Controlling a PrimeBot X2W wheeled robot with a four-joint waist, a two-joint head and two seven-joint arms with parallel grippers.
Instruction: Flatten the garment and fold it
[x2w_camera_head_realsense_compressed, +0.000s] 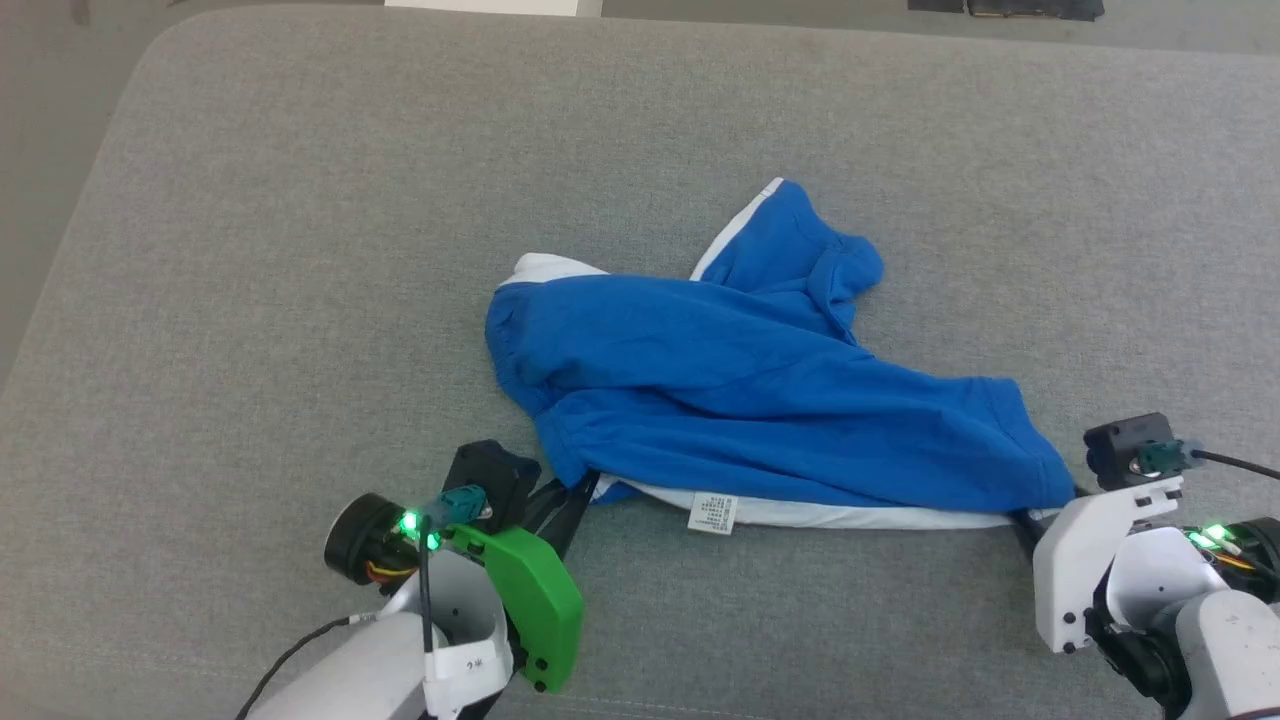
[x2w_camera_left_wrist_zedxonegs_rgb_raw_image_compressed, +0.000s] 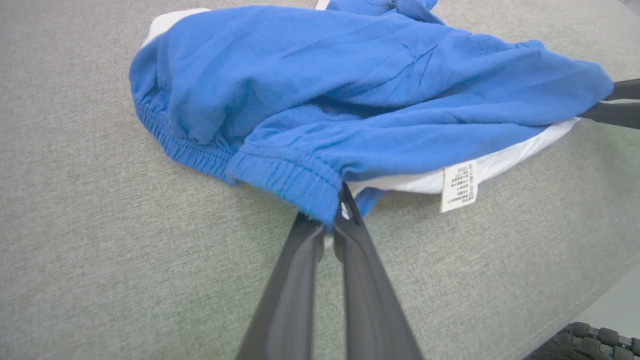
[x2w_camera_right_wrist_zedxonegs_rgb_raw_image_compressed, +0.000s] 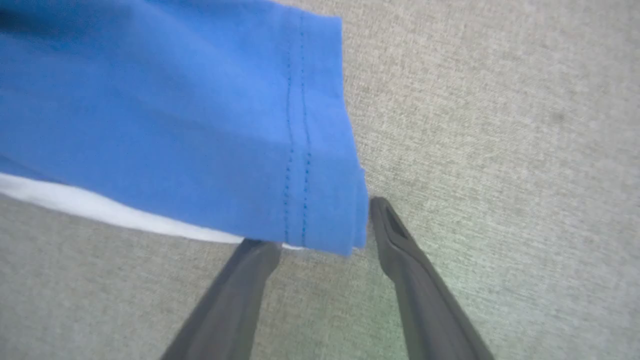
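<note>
The garment (x2w_camera_head_realsense_compressed: 750, 390) is a pair of bright blue shorts lying crumpled on the grey cushion, with a white stripe along its near edge and a small white tag (x2w_camera_head_realsense_compressed: 712, 512). My left gripper (x2w_camera_head_realsense_compressed: 585, 487) is shut on the elastic waistband corner (x2w_camera_left_wrist_zedxonegs_rgb_raw_image_compressed: 310, 185) at the garment's near left end, seen in the left wrist view (x2w_camera_left_wrist_zedxonegs_rgb_raw_image_compressed: 330, 220). At the near right end, my right gripper (x2w_camera_head_realsense_compressed: 1030, 520) stands open. In the right wrist view the stitched blue hem corner (x2w_camera_right_wrist_zedxonegs_rgb_raw_image_compressed: 310, 200) lies between its fingers (x2w_camera_right_wrist_zedxonegs_rgb_raw_image_compressed: 322, 225), with the left fingertip tucked under the cloth.
The grey upholstered surface (x2w_camera_head_realsense_compressed: 300, 250) has a rounded far-left corner with floor beyond it. Its near edge drops off close behind my left arm (x2w_camera_left_wrist_zedxonegs_rgb_raw_image_compressed: 575, 310). Dark objects (x2w_camera_head_realsense_compressed: 1000, 8) lie beyond the far edge.
</note>
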